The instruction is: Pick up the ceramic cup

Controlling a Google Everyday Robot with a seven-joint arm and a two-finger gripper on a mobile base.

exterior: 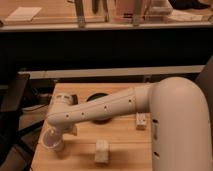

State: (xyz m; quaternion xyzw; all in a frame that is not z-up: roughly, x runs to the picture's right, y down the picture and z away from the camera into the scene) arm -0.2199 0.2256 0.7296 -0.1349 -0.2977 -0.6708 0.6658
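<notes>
Small white round cup (50,139), lavender inside, at table (125,147) 8 o'clock; gripper (60,131) at cup's 1 o'clock, open-or-closed can't tell.

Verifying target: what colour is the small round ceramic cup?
The cup is white; camera view. Gripper at it.

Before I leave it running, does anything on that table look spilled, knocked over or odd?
Nothing stands out. The cup sits near the table's edge, right at the hand; the bowl and two small blocks rest flat; no spill shows.
</notes>
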